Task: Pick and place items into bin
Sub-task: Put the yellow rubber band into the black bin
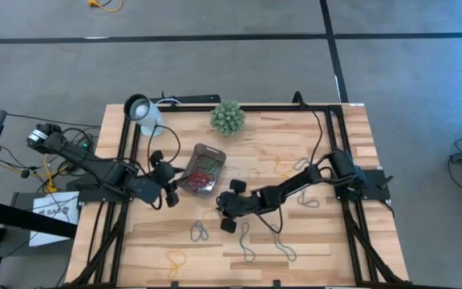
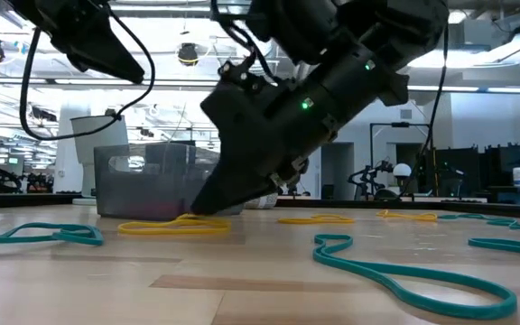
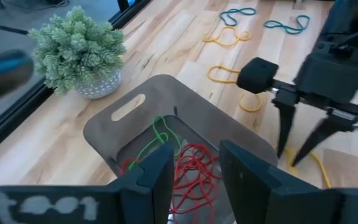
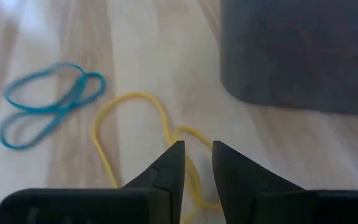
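Teal loops lie nearest the low camera, flat on the wooden bench, with more loops in yellow and teal scattered across it. Behind them the right gripper reaches down to the bench just beside the bin, its fingers a narrow gap apart and straddling a strand of a yellow loop; whether they already pinch it cannot be told. Another teal loop lies near the yellow one. The bin, a shallow dark translucent tray, sits near the middle of the bench and already holds a tangle of red and green loops. The left gripper hovers over the bin with fingers partly open and nothing between them. A spiky green plant ball stands at the far edge of the bench, a white open-topped container near the far left corner. The loops look very light, thin and floppy, so they will sag and dangle when lifted and may slip from a loose pinch. A single strand lying flat on the wood is probably the best place to take hold, with the fingertips pressed right down to the surface.
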